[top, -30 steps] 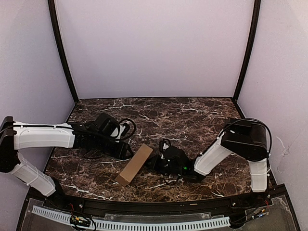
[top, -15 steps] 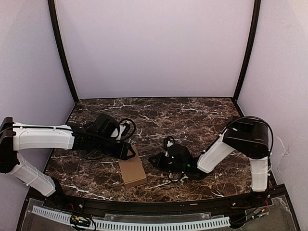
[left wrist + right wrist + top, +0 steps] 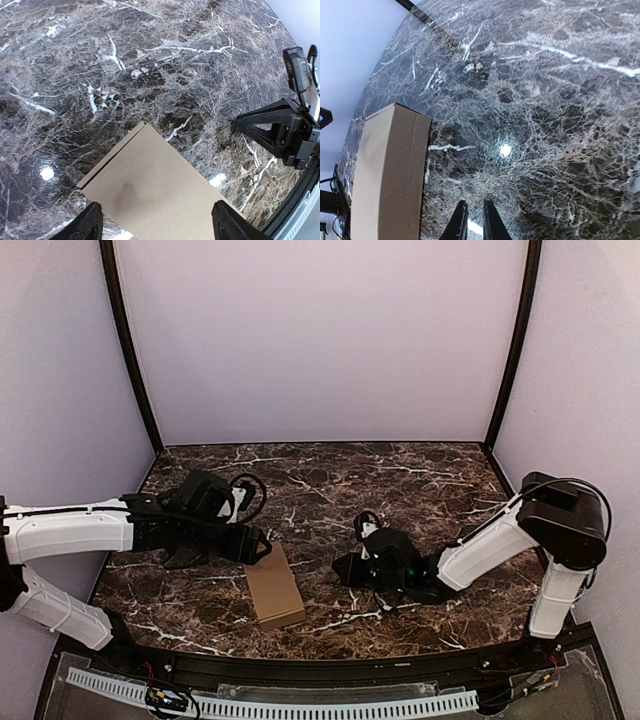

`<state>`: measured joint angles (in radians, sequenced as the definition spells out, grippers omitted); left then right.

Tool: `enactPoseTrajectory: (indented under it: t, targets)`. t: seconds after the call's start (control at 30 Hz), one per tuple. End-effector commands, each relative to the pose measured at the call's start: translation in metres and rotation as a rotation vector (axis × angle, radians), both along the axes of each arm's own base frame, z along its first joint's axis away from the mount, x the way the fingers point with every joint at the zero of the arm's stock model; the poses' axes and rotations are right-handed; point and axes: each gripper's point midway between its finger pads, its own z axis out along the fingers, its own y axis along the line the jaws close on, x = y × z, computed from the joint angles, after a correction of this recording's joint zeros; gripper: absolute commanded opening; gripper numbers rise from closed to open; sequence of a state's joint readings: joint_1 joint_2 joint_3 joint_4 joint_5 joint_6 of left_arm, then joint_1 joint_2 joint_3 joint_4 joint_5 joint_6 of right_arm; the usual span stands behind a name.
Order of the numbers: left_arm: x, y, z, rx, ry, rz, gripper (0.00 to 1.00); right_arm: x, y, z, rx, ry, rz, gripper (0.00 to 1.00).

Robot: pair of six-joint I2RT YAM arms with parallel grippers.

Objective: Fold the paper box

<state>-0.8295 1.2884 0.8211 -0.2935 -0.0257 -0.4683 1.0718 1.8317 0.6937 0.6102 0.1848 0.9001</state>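
Observation:
The paper box (image 3: pixel 275 587) is a closed tan carton lying flat on the marble table (image 3: pixel 400 480), near the front edge. My left gripper (image 3: pixel 262 550) hovers at the carton's far end. In the left wrist view its fingers (image 3: pixel 90 226) stand wide open on either side of the paper box (image 3: pixel 150 192), gripping nothing. My right gripper (image 3: pixel 345 568) lies low on the table to the right of the carton, apart from it. In the right wrist view the right gripper (image 3: pixel 476 220) has its fingers almost together with nothing between them, and the paper box (image 3: pixel 390 175) lies to its left.
Lilac walls with black corner posts (image 3: pixel 130 350) enclose the table on three sides. A black rail (image 3: pixel 330 670) runs along the front edge, close to the carton's near end. Cables (image 3: pixel 250 495) loop over the left wrist.
The carton swung from a diagonal to lying near-to-far. The left gripper then opened wider and drew back a little left. The right gripper pulled away to the right.

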Motion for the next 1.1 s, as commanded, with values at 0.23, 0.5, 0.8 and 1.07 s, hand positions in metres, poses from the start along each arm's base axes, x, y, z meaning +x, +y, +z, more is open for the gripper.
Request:
enactPoseTrajectory:
  t: [0.23, 0.5, 0.8, 1.07]
  targets:
    - [0.009, 0.042, 0.048, 0.148, -0.175, 0.052, 0.97, 0.021, -0.063, 0.083, -0.355, -0.326, -0.023, 0.9]
    - [0.015, 0.062, 0.084, 0.204, -0.268, 0.091, 0.99, 0.023, -0.117, 0.139, -0.498, -0.439, -0.098, 0.99]
    - [0.011, 0.1, 0.128, 0.21, -0.42, 0.187, 0.99, 0.013, -0.196, 0.193, -0.569, -0.454, -0.337, 0.99]
    - [-0.008, 0.138, 0.136, 0.17, -0.502, 0.283, 0.99, -0.004, -0.228, 0.193, -0.472, -0.438, -0.406, 0.99]
